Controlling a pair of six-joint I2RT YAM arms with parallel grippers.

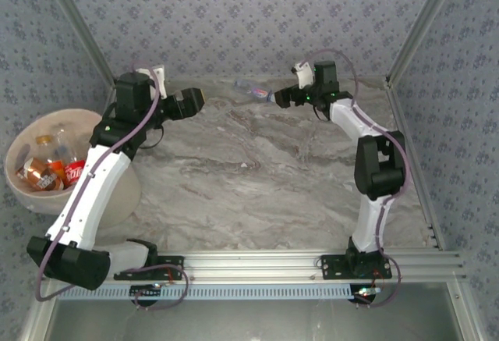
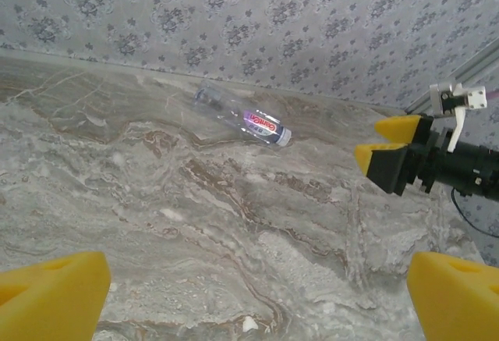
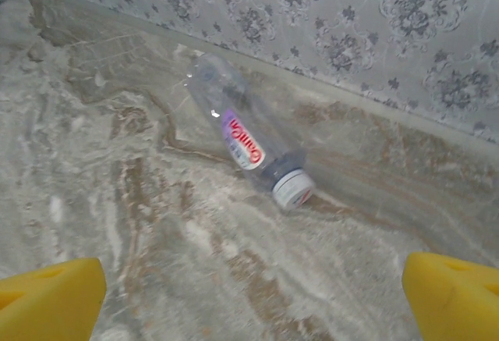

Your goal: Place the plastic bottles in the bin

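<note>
— Though searching the whole marble table [image 1: 249, 185], can find just one clear plastic bottle [image 1: 253, 90] [image 2: 243, 118] [image 3: 248, 146] on it. Lies on its side at the far edge, just beside the foot of the patterned wall [image 1: 249, 13]. Carries a white label [image 3: 242, 140] with pinkish-red lettering and a pale cap [image 3: 293, 189].

— Pointing that cap which way?

— Toward the right gripper [image 1: 277, 97] [image 2: 387, 143] [image 3: 249, 302], going by the top view.

— And the other bottles [image 1: 51, 168]?

— Heaped in the round pinkish-beige bin [image 1: 121, 197] at the table's left, close beside the left arm [image 1: 97, 181]. Can make out orange and red labels in there; cannot count them.

— Right gripper's state?

— Spread wide, gripping nothing. Hovers near the cap end of the lone bottle without touching it. Shows yellow fingertips [image 3: 47, 298] at the lower corners of its own wrist view, with the bottle lying ahead between them.

— And the left gripper [image 1: 195, 99] [image 2: 257, 302]?

— Spread wide too, and empty. Sits at the far left of the table, well apart from the bottle, facing it across bare marble. Shows yellow fingertips [image 2: 47, 294] low in its wrist view, with bottle and right gripper both beyond.
</note>
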